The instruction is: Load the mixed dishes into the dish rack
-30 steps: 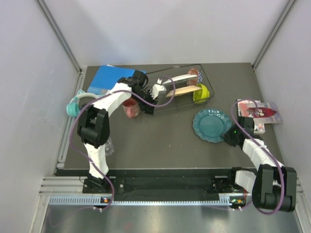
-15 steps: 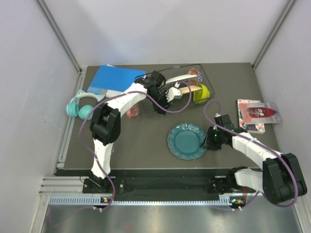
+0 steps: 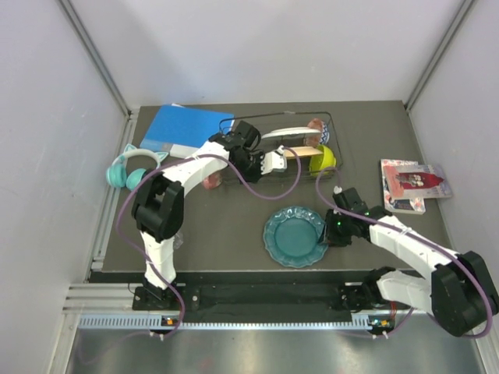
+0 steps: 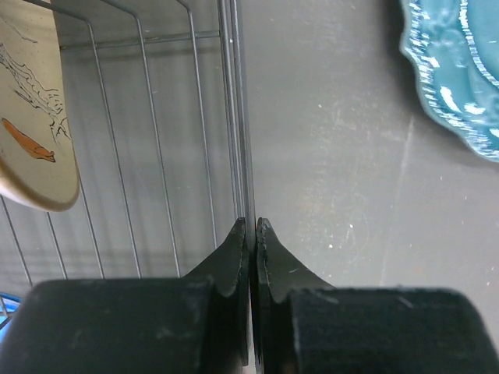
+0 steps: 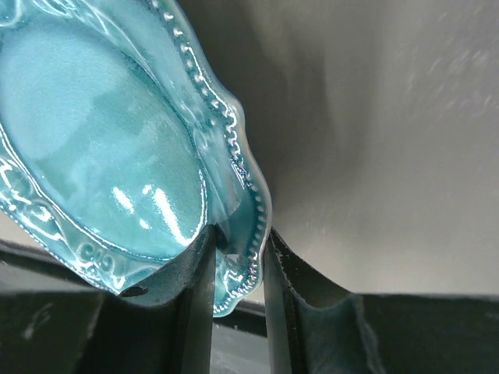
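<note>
The top camera looked down from behind the arms over the whole desk (image 3: 234, 226). Wrist cameras sat close along the left claw (image 4: 251, 227) and right claw (image 5: 238, 240); all shared the teal scalloped plate (image 3: 293, 236)

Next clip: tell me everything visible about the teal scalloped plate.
The teal scalloped plate is round and glossy, glazed like ceramic, with a wavy rim, a beaded line and raised scrollwork around a smooth well. It sits face up over the near-centre of the dark table, in front of the dish rack and apart from it. The right gripper is shut on its right rim, a finger on each face. Whether it is lifted cannot be told.
</note>
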Robot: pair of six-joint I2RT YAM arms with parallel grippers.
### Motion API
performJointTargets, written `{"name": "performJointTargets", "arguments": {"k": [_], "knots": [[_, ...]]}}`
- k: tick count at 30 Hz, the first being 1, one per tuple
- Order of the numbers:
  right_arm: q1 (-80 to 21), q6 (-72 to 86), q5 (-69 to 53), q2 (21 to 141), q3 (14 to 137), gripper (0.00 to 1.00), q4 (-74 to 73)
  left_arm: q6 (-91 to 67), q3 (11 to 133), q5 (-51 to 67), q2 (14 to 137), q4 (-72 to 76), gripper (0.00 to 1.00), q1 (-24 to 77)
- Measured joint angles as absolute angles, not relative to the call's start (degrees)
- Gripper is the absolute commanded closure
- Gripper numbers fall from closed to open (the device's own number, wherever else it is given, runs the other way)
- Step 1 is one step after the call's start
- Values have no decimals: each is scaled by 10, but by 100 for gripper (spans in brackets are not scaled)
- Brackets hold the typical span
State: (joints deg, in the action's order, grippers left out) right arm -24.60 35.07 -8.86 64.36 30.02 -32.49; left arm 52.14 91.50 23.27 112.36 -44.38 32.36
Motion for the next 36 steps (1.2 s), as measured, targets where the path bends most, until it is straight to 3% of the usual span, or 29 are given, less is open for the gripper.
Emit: {"name": "performJointTargets", "arguments": {"k": [6, 9, 12, 13, 14, 15, 17, 26, 36], "knots": [[-313, 352, -65, 620, 300, 100, -354, 548, 906, 228, 1116, -453, 92, 333], [-329, 355, -64, 621, 300, 100, -357, 556, 906, 219, 1116, -458, 79, 344], [-333, 360, -63, 628, 300, 100, -356, 566, 906, 209, 1116, -468, 50, 363], [-333, 362, -63, 631, 300, 100, -355, 567, 906, 207, 1116, -474, 46, 369], [-333, 362, -64, 634, 300, 100, -354, 564, 906, 205, 1117, -485, 33, 375], [-333, 364, -64, 635, 300, 100, -352, 561, 906, 200, 1119, -495, 30, 381], [-333, 368, -67, 640, 299, 100, -347, 552, 906, 195, 1120, -510, 1, 388], [-347, 382, -68, 613, 272, 100, -310, 512, 918, 173, 1111, -539, 1, 384], [-364, 374, -57, 462, 251, 100, -305, 435, 930, 169, 998, -518, 1, 304]]}}
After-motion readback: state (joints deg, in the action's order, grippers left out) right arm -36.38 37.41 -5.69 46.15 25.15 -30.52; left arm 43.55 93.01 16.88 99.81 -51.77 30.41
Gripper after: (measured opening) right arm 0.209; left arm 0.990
